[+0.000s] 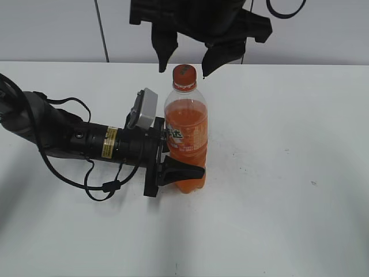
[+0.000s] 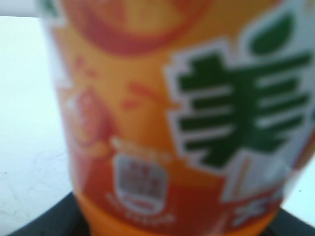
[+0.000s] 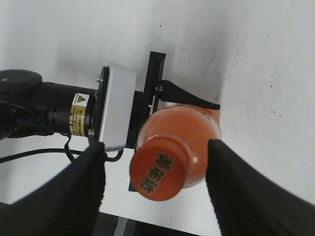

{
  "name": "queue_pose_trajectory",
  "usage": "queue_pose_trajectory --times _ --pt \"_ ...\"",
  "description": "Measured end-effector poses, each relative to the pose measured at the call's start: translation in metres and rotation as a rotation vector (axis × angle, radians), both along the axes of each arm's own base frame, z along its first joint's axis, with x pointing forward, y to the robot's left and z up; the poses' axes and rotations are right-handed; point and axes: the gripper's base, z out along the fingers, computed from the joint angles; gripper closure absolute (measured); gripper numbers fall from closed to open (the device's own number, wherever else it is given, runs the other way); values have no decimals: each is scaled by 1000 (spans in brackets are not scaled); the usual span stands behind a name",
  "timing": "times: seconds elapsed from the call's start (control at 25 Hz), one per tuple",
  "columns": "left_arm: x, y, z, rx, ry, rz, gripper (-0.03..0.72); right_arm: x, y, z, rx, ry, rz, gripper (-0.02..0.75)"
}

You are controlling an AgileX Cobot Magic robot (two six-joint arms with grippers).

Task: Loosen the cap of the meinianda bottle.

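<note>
1. Right gripper (image 1: 183, 64): fingers (image 3: 235, 194) spread wide, hanging on either side of the cap (image 1: 184, 73) with clear space at each flank; nothing held, nothing touched. In the right wrist view the two dark fingers stand left and right of the cap, tips about level with it or a little below.

2. Left gripper (image 1: 183, 156): closed around the lower body of the meinianda bottle (image 1: 185, 144). One black finger (image 1: 183, 171) shows across the bottle's near side, pressed against the ribbed section; the far finger is hidden behind the bottle. The left wrist view is filled by the blurred orange label at very close range.

3. Cap: orange, round, seated on the bottle neck above the orange neck ring; dark characters printed on its top, seen in the right wrist view (image 3: 159, 167).

4. Meinianda bottle: upright on the white table (image 1: 288, 173), near the middle of the exterior view, filled with orange soda to just below the shoulder.

5. Left arm (image 1: 75, 138): lies low and roughly horizontal across the table from the left, with a grey wrist camera housing (image 1: 144, 108) just beside the bottle and black cables looped beneath.

6. Right arm: black wrist body (image 1: 196, 17) directly above the bottle at the top edge of the exterior view.
</note>
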Motion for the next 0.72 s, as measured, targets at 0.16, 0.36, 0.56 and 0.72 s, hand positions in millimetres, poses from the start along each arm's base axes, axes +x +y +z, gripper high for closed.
queue_pose_trajectory --times 0.16,0.36,0.56,0.72 --pt "0 0 0 0 0 0 292 1 1 -2 -10 0 -1 257" --pt "0 0 0 0 0 0 292 3 1 -10 -40 27 -3 278" --pt "0 0 0 0 0 0 292 2 0 -11 -60 44 -5 314" --pt "0 0 0 0 0 -1 292 2 0 -11 -60 44 -5 336"
